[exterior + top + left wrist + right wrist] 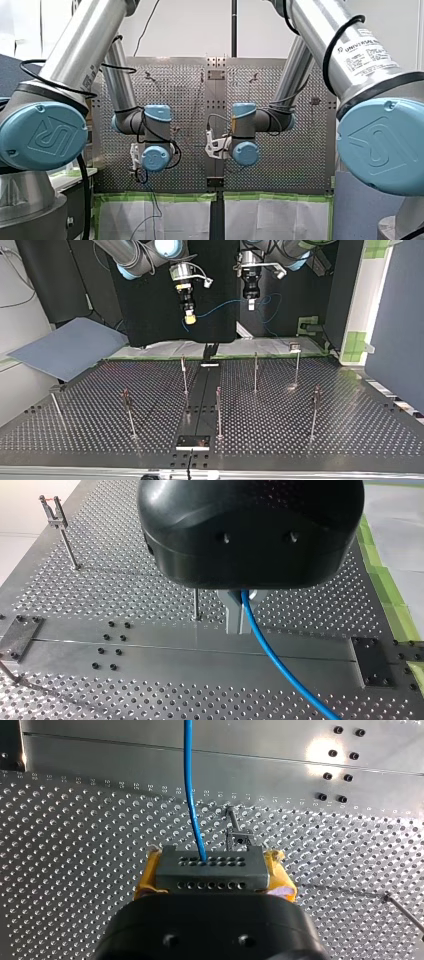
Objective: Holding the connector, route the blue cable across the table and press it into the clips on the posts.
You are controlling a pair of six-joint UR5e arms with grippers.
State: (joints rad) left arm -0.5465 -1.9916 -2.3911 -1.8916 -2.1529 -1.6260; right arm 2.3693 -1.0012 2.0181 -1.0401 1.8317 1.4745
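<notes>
The grey connector sits clamped between the yellow pads of my right tool, which is closed on it. The blue cable leaves the connector's holed face toward 12 o'clock in the right wrist view. In the top view that tool hangs in the air at about 11 o'clock from the middle. From it the cable runs between 2 and 3 o'clock to my left tool, which is near 1 o'clock, then loops and drops toward 5 o'clock. In the left wrist view the cable comes out at the left tool's metal fingers, which look closed on it, and trails toward 5 o'clock over the perforated worktop. Thin posts stand on the worktop with clips at their tops, and the cable is not yet in any clip.
</notes>
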